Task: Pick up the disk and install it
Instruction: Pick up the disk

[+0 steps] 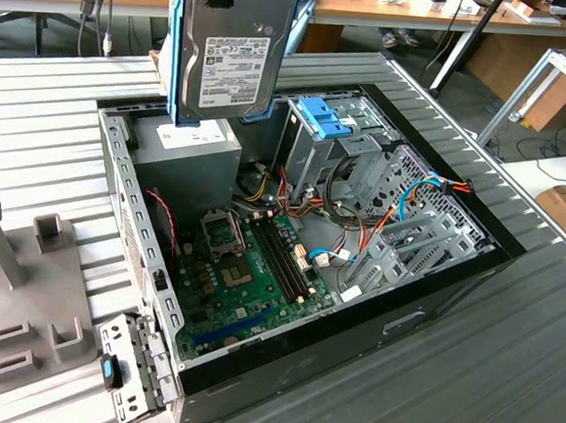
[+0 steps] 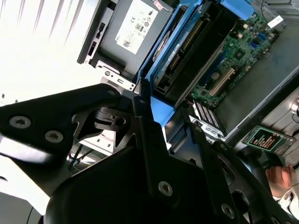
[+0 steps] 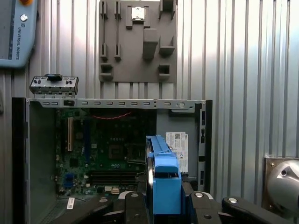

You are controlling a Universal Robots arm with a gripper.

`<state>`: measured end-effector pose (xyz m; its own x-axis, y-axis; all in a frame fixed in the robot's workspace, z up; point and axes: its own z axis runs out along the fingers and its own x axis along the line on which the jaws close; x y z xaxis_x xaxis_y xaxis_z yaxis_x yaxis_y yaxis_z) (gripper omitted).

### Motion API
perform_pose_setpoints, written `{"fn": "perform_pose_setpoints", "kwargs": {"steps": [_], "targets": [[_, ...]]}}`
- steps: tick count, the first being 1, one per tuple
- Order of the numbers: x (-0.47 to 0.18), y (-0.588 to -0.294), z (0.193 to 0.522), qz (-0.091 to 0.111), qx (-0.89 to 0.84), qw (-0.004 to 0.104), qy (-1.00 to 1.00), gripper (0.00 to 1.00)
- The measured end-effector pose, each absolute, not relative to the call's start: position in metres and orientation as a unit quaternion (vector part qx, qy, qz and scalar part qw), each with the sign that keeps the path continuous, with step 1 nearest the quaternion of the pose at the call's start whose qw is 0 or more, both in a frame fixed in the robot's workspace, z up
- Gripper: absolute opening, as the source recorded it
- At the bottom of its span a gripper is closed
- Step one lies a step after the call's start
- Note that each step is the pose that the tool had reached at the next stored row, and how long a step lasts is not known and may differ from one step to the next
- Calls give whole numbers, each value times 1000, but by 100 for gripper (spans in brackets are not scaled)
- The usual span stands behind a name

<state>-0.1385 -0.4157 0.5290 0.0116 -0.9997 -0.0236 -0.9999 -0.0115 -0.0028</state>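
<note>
The disk [image 1: 229, 50] hangs upright over the back of the open computer case [image 1: 433, 302], just above the grey power supply [image 1: 185, 150]. It is a grey hard drive with a white label and blue carrier rails down its sides. My gripper [image 3: 163, 201] is shut on the disk, with black fingers [image 3: 133, 203] pressing on both sides of the blue carrier. In the first wrist view the disk [image 3: 161, 177] is seen edge-on above the motherboard [image 3: 107, 149]. The second wrist view has the disk [image 2: 187, 56] held past my black linkage, close to the power supply [image 2: 131, 28].
A tall grey drive cage with a blue latch [image 1: 322, 117] stands in the case beside loose cables. A grey bracket with a blue clip [image 1: 133, 371] lies at the case's near corner, next to a grey fixture [image 1: 13, 278]. A person's hand [image 2: 280, 176] is nearby.
</note>
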Motion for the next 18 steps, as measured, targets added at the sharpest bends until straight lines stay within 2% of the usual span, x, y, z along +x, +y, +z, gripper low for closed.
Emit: {"fn": "perform_pose_setpoints", "kwargs": {"steps": [18], "targets": [[-120,-421,529,7,-711,9,703,36]]}}
